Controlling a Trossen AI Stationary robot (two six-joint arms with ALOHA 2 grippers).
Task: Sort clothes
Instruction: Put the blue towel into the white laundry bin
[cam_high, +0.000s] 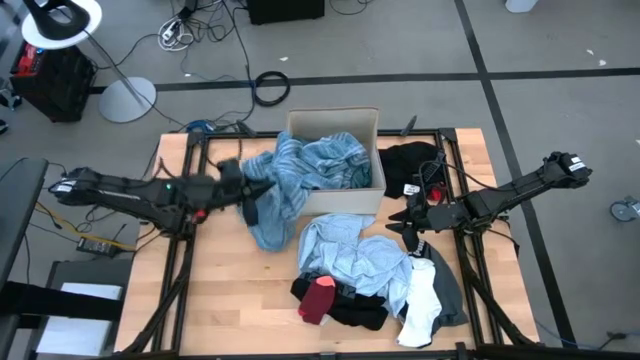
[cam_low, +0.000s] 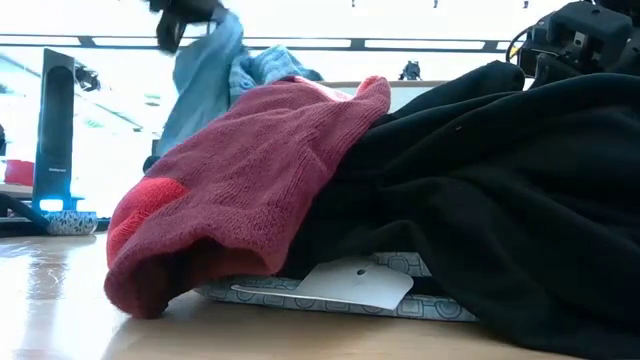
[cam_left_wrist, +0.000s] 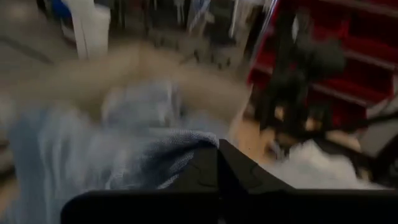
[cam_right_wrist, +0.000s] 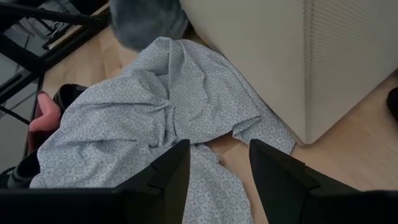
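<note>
A blue-grey striped garment (cam_high: 300, 175) lies partly in the beige cardboard box (cam_high: 372, 125) and spills over its left wall. My left gripper (cam_high: 243, 186) is shut on it left of the box; it also shows in the low view (cam_low: 186, 14). My right gripper (cam_high: 409, 222) is open and empty, just right of a light blue patterned garment (cam_high: 350, 250), with its fingers (cam_right_wrist: 171, 171) above that cloth (cam_right_wrist: 137, 118). Near the front edge lie a red piece (cam_high: 318, 298), black clothes (cam_high: 355, 310), a white piece (cam_high: 420, 300) and a grey one (cam_high: 455, 290). My left gripper pinches a bunched fold of the striped garment (cam_left_wrist: 168, 155) between its two shut fingers, coming level from the table's left. The cloth (cam_low: 205, 85) hangs slack below the gripper. Its lower end (cam_high: 270, 235) reaches the table, and its other part rests in the box.
A black garment (cam_high: 410, 165) lies right of the box at the far right. The bare wood of the table (cam_high: 220, 290) shows at the near left. The dark frame rails (cam_high: 190, 250) run along both table sides.
</note>
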